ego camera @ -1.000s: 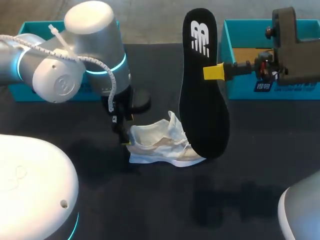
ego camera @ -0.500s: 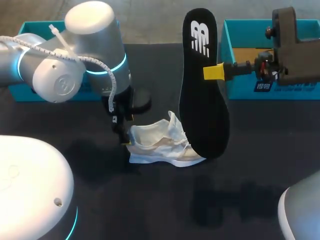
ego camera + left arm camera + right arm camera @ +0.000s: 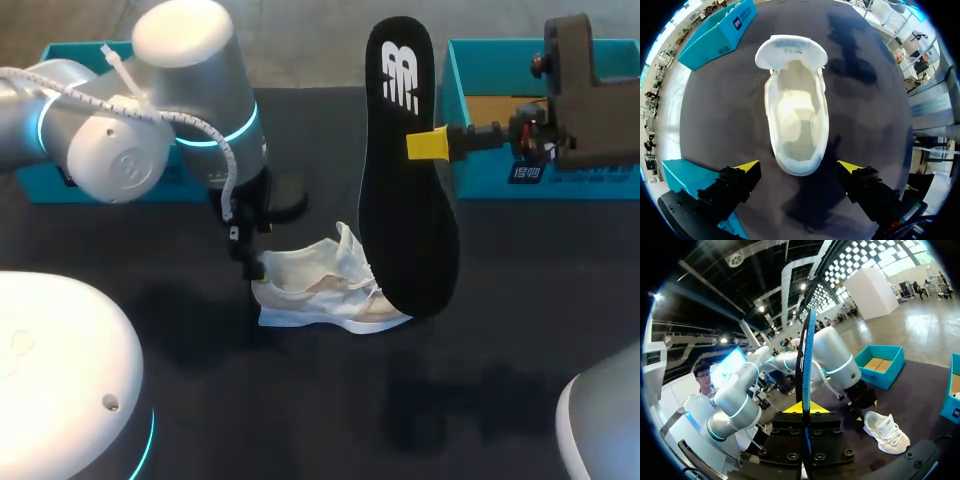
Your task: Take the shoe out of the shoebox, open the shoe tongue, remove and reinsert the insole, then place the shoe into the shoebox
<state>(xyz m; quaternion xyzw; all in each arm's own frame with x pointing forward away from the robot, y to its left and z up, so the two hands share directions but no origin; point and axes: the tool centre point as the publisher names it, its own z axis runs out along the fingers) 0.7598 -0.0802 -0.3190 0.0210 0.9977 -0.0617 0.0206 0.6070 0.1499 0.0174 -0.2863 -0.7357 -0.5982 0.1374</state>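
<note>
Though the head view obscures it, left end effector (image 3: 798,166) hovers open above the shoe's heel.

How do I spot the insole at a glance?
Start at the black table, then the white shoe at its middle. Near it, clear of the table, the right gripper holds the insole on end: flat, black, white logo, unlike the pale shoe.

Matt black insole (image 3: 405,200); white mesh-cloth shoe (image 3: 325,290).
</note>
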